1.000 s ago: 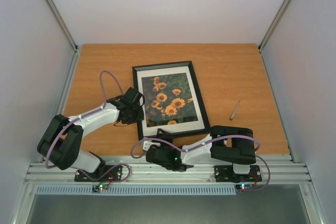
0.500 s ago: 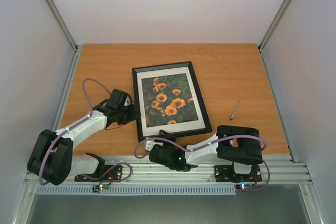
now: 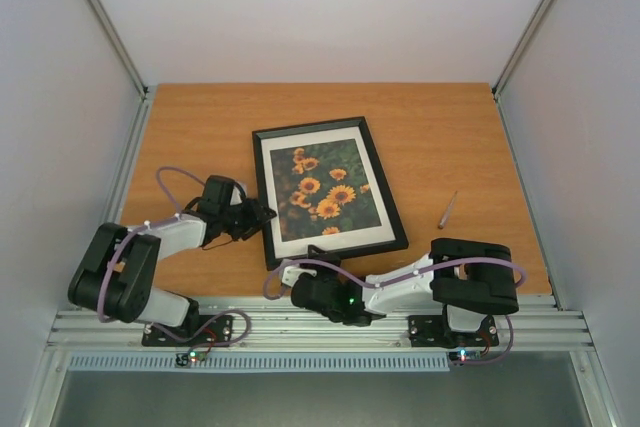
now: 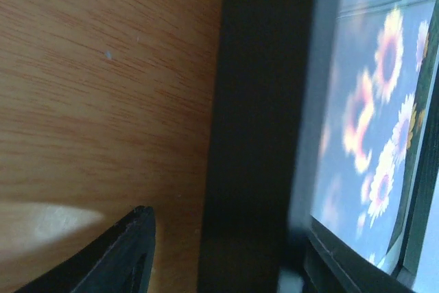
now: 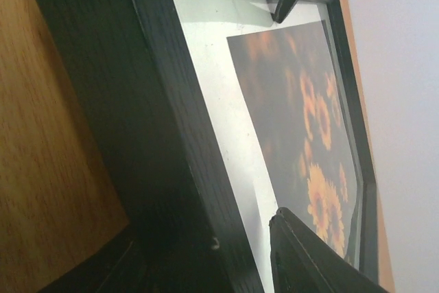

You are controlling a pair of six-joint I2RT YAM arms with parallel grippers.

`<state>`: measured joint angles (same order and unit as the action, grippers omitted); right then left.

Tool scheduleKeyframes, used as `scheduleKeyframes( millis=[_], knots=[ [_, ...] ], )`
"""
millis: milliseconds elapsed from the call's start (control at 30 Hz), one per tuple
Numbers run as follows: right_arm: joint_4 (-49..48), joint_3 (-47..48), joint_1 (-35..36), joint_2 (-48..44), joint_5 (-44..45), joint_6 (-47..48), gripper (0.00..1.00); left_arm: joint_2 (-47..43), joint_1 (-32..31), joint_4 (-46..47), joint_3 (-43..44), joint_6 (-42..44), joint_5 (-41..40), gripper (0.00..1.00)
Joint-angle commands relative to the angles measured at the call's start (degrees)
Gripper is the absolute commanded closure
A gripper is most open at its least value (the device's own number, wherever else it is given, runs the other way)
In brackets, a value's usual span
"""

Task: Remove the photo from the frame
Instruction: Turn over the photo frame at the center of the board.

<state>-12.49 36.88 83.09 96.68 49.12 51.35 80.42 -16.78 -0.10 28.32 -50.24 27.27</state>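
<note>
The black frame (image 3: pixel 310 125) lies face up on the wooden table, with the sunflower photo (image 3: pixel 320 187) inside it behind a white mat. My left gripper (image 3: pixel 262 215) is open at the frame's left edge. In the left wrist view that black edge (image 4: pixel 260 135) runs between the fingers (image 4: pixel 127 252), and the photo (image 4: pixel 370 121) shows beyond it. My right gripper (image 3: pixel 316 255) is shut on the frame's near edge (image 5: pixel 137 101). One of its fingers (image 5: pixel 309 259) rests on top over the mat (image 5: pixel 219 87), next to the photo (image 5: pixel 302 114); the other is hidden below.
A thin grey pen-like stick (image 3: pixel 447 209) lies on the table to the right of the frame. White walls stand on both sides and at the back. The aluminium rail (image 3: pixel 320 327) with the arm bases runs along the near edge.
My left gripper opened wider and stayed at the frame's left edge. My right gripper closed on the near edge. The frame's near right corner swung slightly right.
</note>
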Motion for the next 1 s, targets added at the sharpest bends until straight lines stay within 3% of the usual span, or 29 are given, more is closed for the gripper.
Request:
scheduleKeyframes(
  millis=[0,233,500,733,967],
  knots=[
    [-4.6,-0.09,0.49,-3.52,1.85,-1.82,0.58,3.13,0.71,11.71,-0.99,-3.68,4.77,0.48],
    [-4.93,-0.32,0.67,-4.34,1.35,-2.04,0.58,4.85,3.09,20.56,-2.47,-7.77,8.14,0.51],
    [-5.35,-0.62,0.67,-4.72,1.3,-2.08,0.54,4.68,3.33,26.35,-4.18,-10.93,9.17,0.68],
    [-2.47,-0.19,0.67,-6.18,0.97,-3.47,0.45,-5.23,3.35,16.7,-3.08,-8.29,6.24,0.84],
    [0.79,1.72,0.82,-8.96,-0.01,-4.77,0.35,-17.85,3.33,4.83,-1.63,-5.82,1.84,0.92]
  ],
)
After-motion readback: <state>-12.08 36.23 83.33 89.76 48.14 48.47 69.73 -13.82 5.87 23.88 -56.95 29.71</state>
